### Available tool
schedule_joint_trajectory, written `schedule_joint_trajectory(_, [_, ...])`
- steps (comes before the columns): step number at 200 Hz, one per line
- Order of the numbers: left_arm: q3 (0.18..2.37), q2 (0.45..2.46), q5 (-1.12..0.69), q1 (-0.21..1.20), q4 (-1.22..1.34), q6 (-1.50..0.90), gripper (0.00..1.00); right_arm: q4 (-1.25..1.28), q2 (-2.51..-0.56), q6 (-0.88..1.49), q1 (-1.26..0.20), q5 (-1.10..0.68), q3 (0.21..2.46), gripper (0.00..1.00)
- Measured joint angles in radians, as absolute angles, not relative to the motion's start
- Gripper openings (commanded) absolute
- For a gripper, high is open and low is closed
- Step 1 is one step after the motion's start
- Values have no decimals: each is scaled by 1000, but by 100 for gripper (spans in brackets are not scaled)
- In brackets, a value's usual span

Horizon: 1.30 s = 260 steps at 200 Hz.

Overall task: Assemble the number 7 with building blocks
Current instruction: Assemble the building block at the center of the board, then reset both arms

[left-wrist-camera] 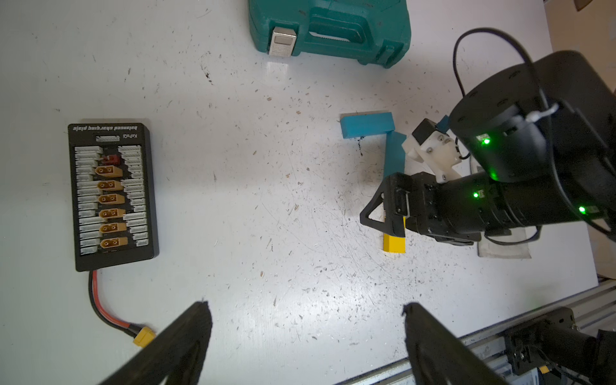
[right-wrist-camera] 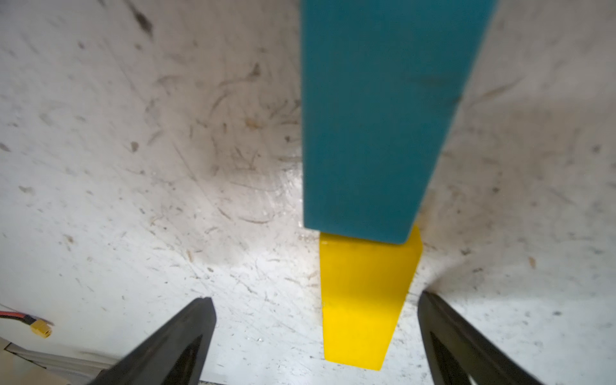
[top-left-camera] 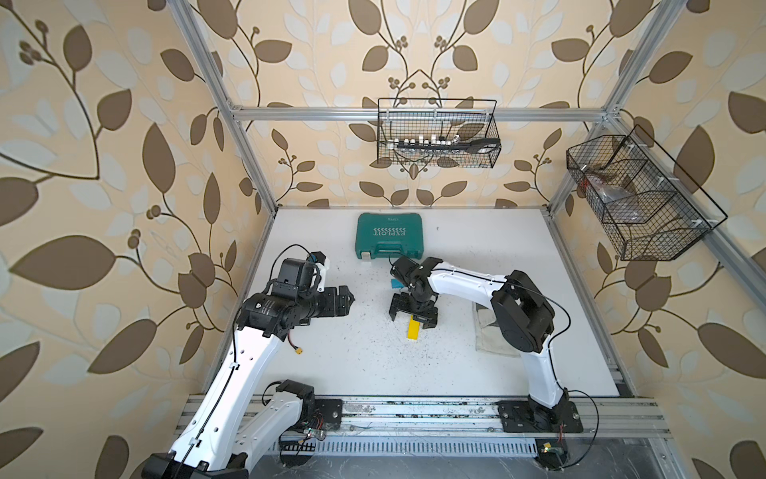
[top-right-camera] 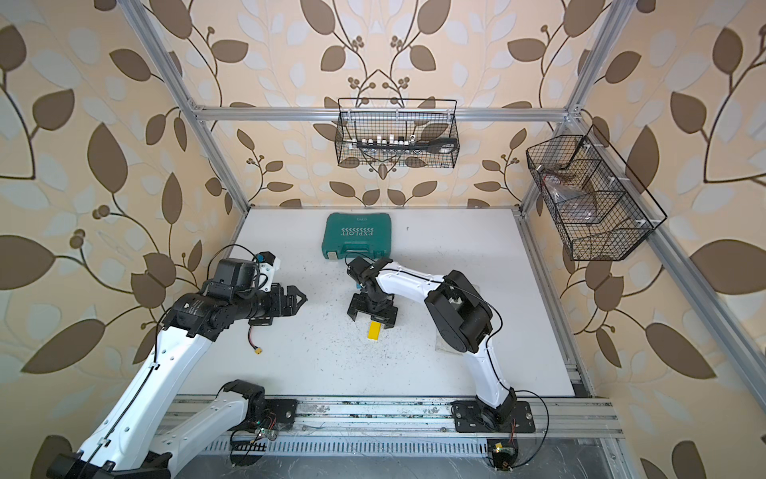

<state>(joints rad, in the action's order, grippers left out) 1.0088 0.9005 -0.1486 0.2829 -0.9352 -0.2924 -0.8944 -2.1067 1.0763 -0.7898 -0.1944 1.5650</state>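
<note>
- Both top views look steeply down from high up, sharing the whole table [top-left-camera: 373, 365].
- The left wrist view looks down from farther off; the right wrist view sits close over the yellow bar [right-wrist-camera: 363, 300].

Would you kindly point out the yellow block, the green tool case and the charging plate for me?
yellow block [right-wrist-camera: 363, 300]: right wrist view, middle of its top face.
green tool case [top-left-camera: 389, 236]: in a top view, centre of its lid.
charging plate [left-wrist-camera: 111, 196]: left wrist view, middle of its connector rows.
</note>
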Motion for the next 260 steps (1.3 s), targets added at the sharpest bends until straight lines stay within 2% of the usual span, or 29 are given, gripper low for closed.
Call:
schedule_joint_trajectory(9, [1009,902,-146,283,-934,-291,99,-904,-2091,1079,-792,-184,1561,99])
schedule_joint_trajectory(26, [1009,921,-128,283,-921,-297,99,-916,-2014,1079,-790,-158,1531,100])
schedule_joint_trajectory(47, [1047,1027,-75,283,-904,-286,99,-894,-1784,1010,-736,-150,1467,99])
schedule_joint_trajectory(60, [1090,1127,-40,273,-863,-265,99,-817,-1610,895,-599,-196,1416,100])
schedule_joint_trajectory(77, [1086,1230,-32,212,-733,-235,99,-739,-1477,697,-329,-216,1389,100])
schedule_joint_trajectory(97, [1026,1302,-83,34,-570,-208,99,-595,-1433,480,-78,-207,1262,100])
schedule_joint_trajectory(124, [971,1418,-110,-150,-379,-166,99,-331,-1428,273,92,-179,926,99])
schedule_joint_trajectory(152, [865,1514,-107,-169,-147,-143,99,-38,-1414,167,147,-105,657,99])
schedule_joint_trajectory(198, [688,1565,-111,-184,123,-132,99,328,-1399,152,150,-89,596,99])
schedule_joint_trajectory(235, [598,1560,-142,-191,270,-127,99,483,-1298,136,123,-81,464,100])
schedule_joint_trajectory(260, [577,1552,-165,-187,373,-117,99,586,-1332,121,94,-46,369,99])
